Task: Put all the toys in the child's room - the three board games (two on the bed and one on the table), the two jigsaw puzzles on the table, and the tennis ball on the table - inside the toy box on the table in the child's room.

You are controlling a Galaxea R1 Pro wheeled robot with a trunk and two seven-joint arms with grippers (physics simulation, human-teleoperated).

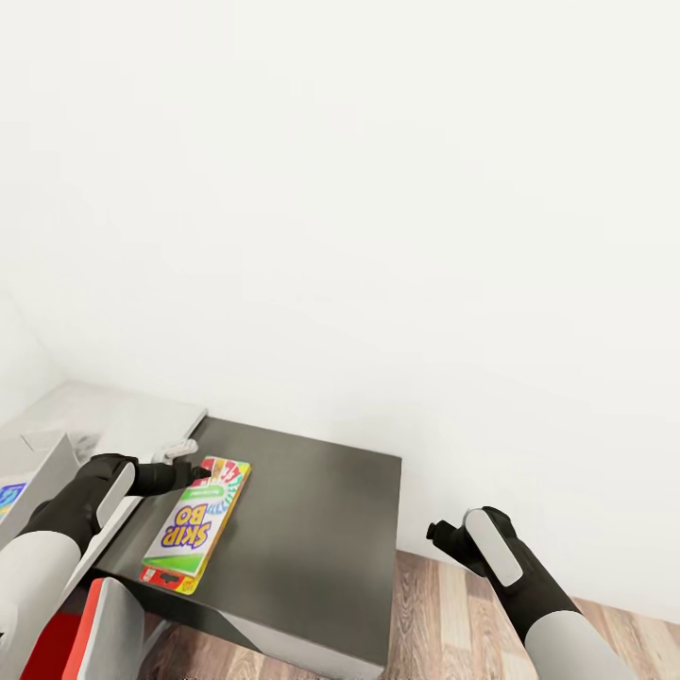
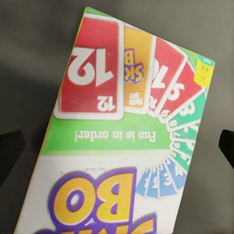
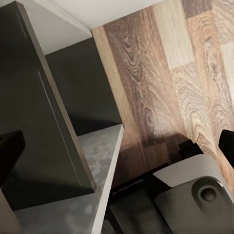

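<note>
Now, where the game lies: the SKIP-BO box (image 1: pixel 195 524) lies flat on the dark wing of the desk (image 1: pixel 312 529), near its 9 o'clock edge.
Long axis: it runs roughly from 1 o'clock to 7 o'clock in our head view.
Nearer arm: our left gripper (image 1: pixel 194 470) hangs over the box's far end; our right gripper (image 1: pixel 437 532) is well apart, over the wood floor (image 1: pixel 444 604).
Left fingers: spread, one either side of the box in the left wrist view (image 2: pixel 126 141), not touching it.
Right fingers: spread, holding nothing.
Toy box: we cannot identify it with certainty.
</note>
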